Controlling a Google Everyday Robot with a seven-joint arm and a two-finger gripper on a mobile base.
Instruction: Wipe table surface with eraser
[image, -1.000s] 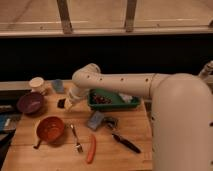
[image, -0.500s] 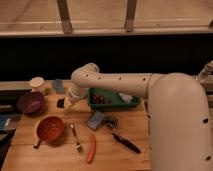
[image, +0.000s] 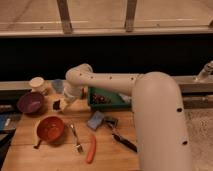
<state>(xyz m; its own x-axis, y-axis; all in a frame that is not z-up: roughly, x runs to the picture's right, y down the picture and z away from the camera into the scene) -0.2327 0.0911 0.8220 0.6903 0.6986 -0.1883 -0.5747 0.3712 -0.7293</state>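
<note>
Black eraser (image: 57, 105) sits at the tip of the hand (image: 62, 102), which is closed and apparently clamped on it, low over the desk (image: 50, 156). Risk: purple bowl (image: 31, 102) just beside the hand — a wide stroke would knock it.

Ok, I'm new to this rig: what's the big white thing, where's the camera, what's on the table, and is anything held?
The white thing is the robot's one arm, reaching from the right foreground to the far left of the table. One camera looks down over the table; its mount is unknown. The gripper at the arm's tip is shut on the small black eraser. Also there: a purple bowl, a red-brown pan, a fork, an orange stick, a blue-grey pad, a black-handled tool, a green tray and a cup.
</note>
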